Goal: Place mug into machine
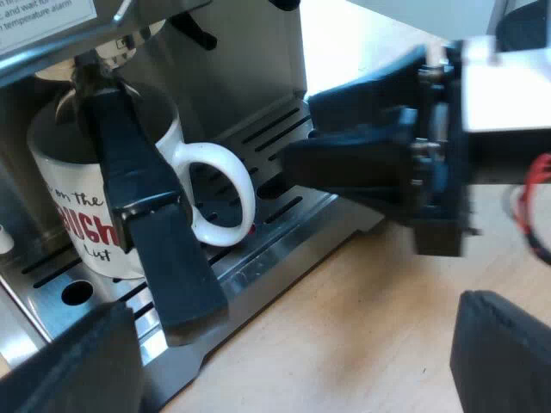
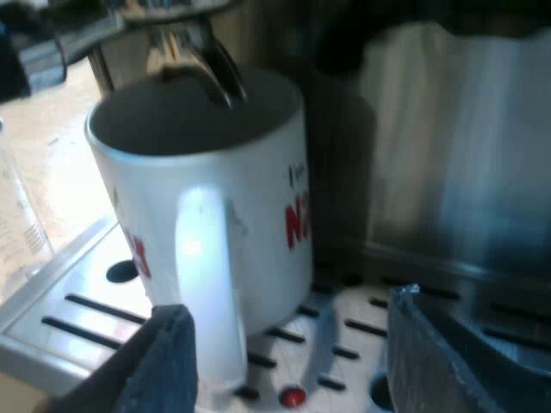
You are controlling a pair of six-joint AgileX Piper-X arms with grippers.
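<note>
Right gripper is spread near the handle of the mug, which sits on the slotted tray of the machine. Left gripper is spread too, holding nothing.

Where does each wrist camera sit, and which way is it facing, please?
Left wrist view: on the left arm, back from the espresso machine, facing the mug on the drip tray past the holder's dark handle; the open left tool frames it, the right tool is near the mug's handle.
Right wrist view: on the right arm, close to the mug, facing its handle between its open tool's fingers.
Shared: mug, drip tray.
</note>
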